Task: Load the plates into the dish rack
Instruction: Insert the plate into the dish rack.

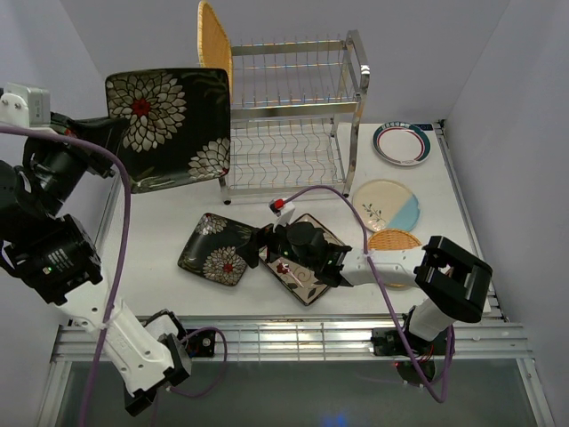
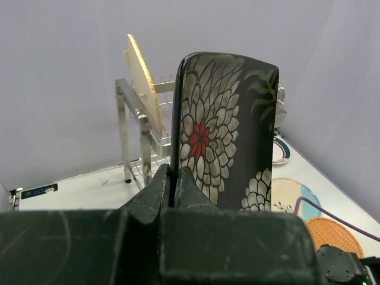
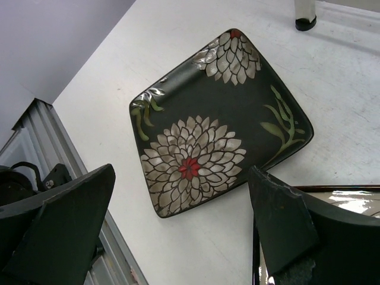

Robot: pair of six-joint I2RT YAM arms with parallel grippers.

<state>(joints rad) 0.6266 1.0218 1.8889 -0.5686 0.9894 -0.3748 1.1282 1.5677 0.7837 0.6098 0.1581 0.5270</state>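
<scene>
Left end effector (image 2: 174,178) pinches the black plate (image 2: 228,136) by one edge, so it might pivot and clip the rack (image 1: 353,89)

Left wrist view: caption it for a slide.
Left gripper clamps a black flowered plate by its edge, dish rack beyond.

The table (image 1: 418,178) carries the dish rack (image 1: 289,133); five plates (image 1: 213,249) lie near it.
</scene>
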